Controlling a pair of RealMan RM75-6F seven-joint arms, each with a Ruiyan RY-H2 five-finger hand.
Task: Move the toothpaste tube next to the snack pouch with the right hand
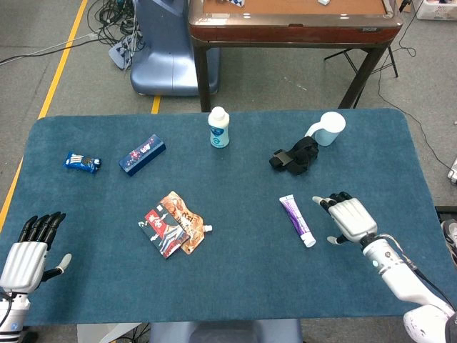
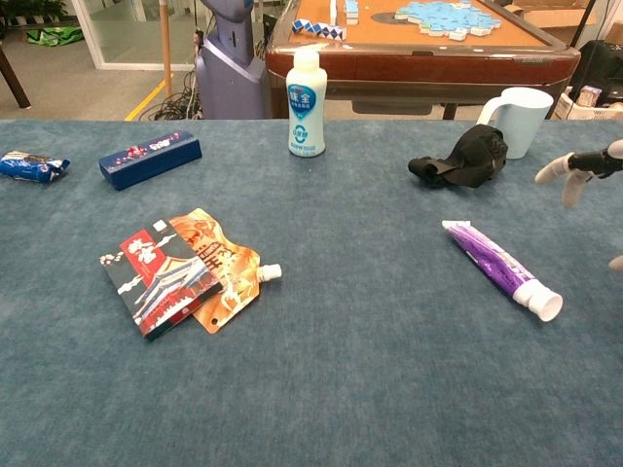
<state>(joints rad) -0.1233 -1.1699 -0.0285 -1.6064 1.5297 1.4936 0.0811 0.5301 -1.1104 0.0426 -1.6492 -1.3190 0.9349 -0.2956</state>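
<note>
The purple and white toothpaste tube point(image 1: 296, 220) point(image 2: 496, 266) lies flat on the blue table, cap toward me. My right hand point(image 1: 348, 217) hovers just right of it with fingers spread, holding nothing; only its fingertips point(image 2: 565, 173) show at the chest view's right edge. The orange snack pouch point(image 1: 187, 226) point(image 2: 216, 268) lies left of centre, partly under a red and black packet point(image 1: 163, 229) point(image 2: 156, 278). My left hand point(image 1: 30, 250) hovers at the near left corner, fingers straight and apart.
A white bottle point(image 1: 219, 127) stands at the back centre. A black strap bundle point(image 1: 294, 155) and a white mug point(image 1: 329, 127) sit behind the tube. A blue box point(image 1: 142, 154) and a small blue wrapper point(image 1: 81, 162) lie at the back left.
</note>
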